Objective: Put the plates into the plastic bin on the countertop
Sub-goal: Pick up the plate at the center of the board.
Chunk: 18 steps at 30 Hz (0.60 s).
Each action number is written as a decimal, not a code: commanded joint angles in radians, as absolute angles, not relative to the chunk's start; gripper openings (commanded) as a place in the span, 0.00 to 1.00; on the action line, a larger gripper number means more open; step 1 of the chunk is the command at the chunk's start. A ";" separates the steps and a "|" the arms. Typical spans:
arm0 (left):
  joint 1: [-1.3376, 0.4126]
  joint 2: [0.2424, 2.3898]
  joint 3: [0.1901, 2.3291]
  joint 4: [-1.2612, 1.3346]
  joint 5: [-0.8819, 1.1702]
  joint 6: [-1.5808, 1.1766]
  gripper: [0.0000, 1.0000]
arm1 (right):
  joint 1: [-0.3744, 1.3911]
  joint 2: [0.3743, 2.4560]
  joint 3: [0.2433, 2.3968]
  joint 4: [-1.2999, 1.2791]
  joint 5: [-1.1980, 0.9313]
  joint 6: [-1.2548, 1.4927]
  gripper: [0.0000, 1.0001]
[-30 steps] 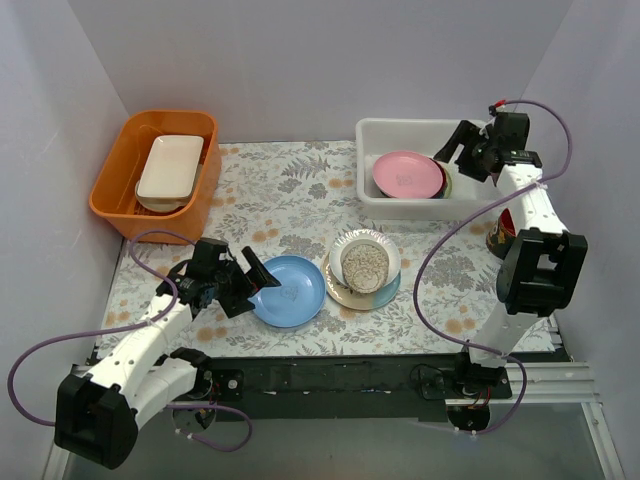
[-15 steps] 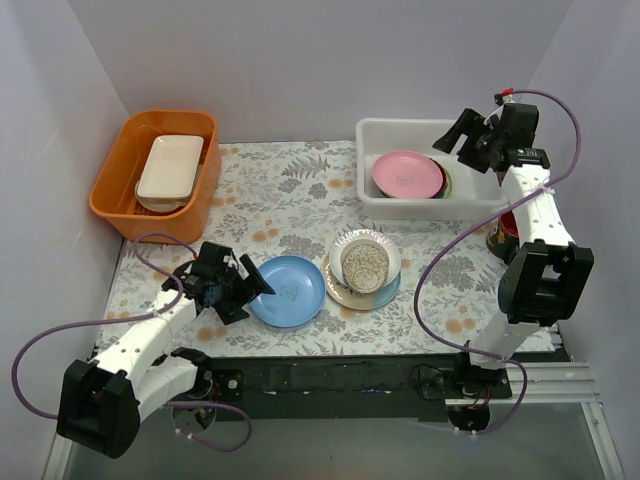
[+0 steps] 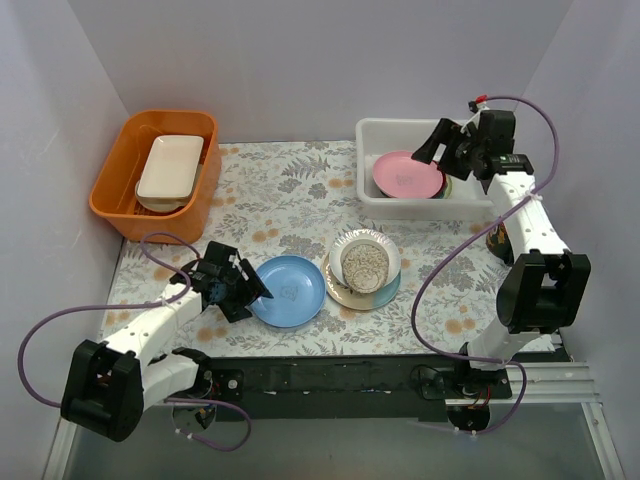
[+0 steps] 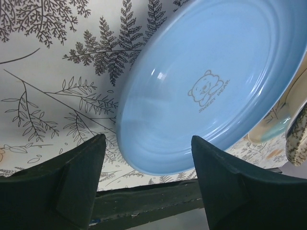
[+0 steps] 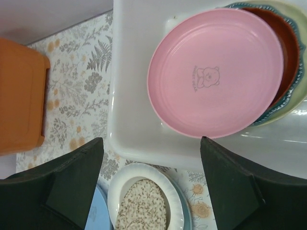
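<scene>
A light blue plate (image 3: 288,290) (image 4: 211,81) lies on the leaf-print countertop (image 3: 290,195). My left gripper (image 3: 250,297) (image 4: 146,143) is open, low at the plate's left rim, with the rim between its jaws and touching neither. To the right, a speckled plate (image 3: 366,264) sits in a white plate (image 3: 352,243) on a cream one (image 3: 343,291). The plastic bin (image 3: 375,135) (image 5: 134,72) holds a pink plate (image 3: 407,174) (image 5: 216,72) on top of red-brown (image 5: 283,52) and teal scalloped plates. My right gripper (image 3: 432,150) (image 5: 151,140) hovers open over the bin, holding nothing.
An orange tub (image 3: 120,190) holding a white rectangular dish (image 3: 170,165) stands at the back left. A dark round object (image 3: 497,238) sits behind the right arm near the right wall. The black rail (image 3: 330,375) runs along the near edge.
The left gripper has lowered at the blue plate's rim and its jaws have narrowed. The right gripper has swung left, further over the bin.
</scene>
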<state>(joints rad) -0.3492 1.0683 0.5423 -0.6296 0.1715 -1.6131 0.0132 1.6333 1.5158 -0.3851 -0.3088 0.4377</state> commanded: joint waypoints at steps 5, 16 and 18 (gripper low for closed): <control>-0.364 1.115 0.496 -0.537 0.156 -1.624 0.54 | 0.113 1.552 1.424 -0.337 -0.307 0.430 0.88; -0.408 1.155 0.448 -0.509 0.126 -1.680 0.01 | 0.184 1.453 1.249 -0.293 -0.328 0.471 0.88; -0.408 1.155 0.440 -0.506 0.129 -1.684 0.00 | 0.204 1.430 1.226 -0.295 -0.334 0.472 0.88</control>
